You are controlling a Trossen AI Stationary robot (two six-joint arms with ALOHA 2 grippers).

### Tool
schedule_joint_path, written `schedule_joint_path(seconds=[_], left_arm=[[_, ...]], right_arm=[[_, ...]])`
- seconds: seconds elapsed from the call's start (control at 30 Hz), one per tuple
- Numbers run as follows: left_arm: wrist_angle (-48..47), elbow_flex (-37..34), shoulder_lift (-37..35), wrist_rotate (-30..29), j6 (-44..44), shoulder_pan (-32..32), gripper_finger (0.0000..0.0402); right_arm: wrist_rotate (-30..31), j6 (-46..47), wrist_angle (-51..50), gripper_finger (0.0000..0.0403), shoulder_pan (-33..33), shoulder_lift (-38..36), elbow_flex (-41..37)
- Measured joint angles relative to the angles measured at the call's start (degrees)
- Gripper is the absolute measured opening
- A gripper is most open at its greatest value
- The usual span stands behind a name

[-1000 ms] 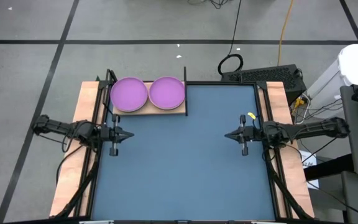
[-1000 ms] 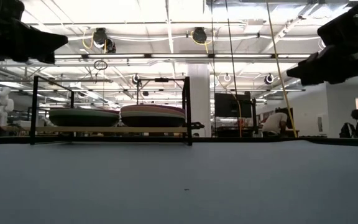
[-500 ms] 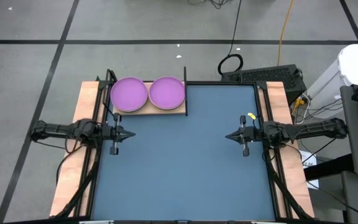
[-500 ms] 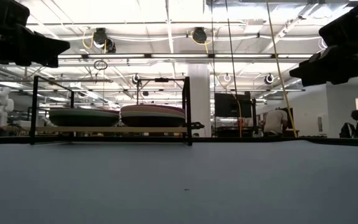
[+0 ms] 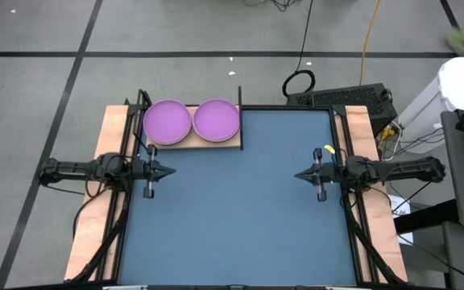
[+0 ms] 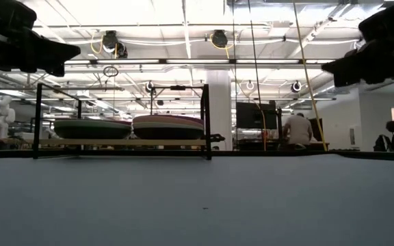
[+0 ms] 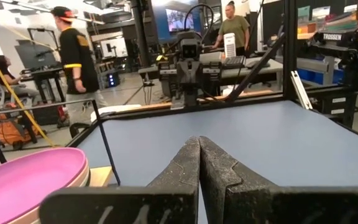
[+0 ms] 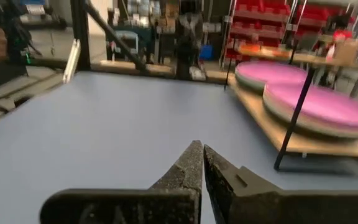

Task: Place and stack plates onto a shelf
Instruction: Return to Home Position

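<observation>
Atop wooden shelf, round purple plates

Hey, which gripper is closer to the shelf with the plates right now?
Left. The left gripper hovers just off the front-left corner of the shelf. The right gripper hangs far across the mat, near its right edge.

Soft, even light falls from overhead in the high view, and the blue-grey worktop looks flat and matte from edge to edge. In the low view the ceiling light strips at 12 o'clock burn out to white. Against them the left claw at 10 o'clock and the right claw at 2 o'clock are black silhouettes. The right wrist view is blurred beyond the gripper fingers, and the plates at 3 o'clock look smeared.
</observation>
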Motion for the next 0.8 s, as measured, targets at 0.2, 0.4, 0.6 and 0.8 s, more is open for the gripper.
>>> schedule_joint_path(seconds=[0.2, 0.4, 0.6, 0.8], left_arm=[[-0.04, 0.00, 0.00, -0.02, -0.01, 0.11, 0.0001], [-1.51, 0.00, 0.06, -0.04, -0.06, 0.11, 0.0001], [-2.04, 0.07, 0.28, -0.76, -0.06, 0.11, 0.0001], [-2.21, 0.09, 0.28, -0.93, -2.16, 0.11, 0.0001]], right_arm=[[-3.91, -1.55, -0.98, 0.0000, -0.02, -6.00, -0.02], [-4.40, -2.94, -1.30, 0.0000, -0.02, -6.44, -0.02], [-4.34, -3.16, -1.36, 0.0000, -0.02, -6.46, -0.02], [-4.16, -4.64, -0.72, 0.0000, -0.02, -6.46, -0.02]])
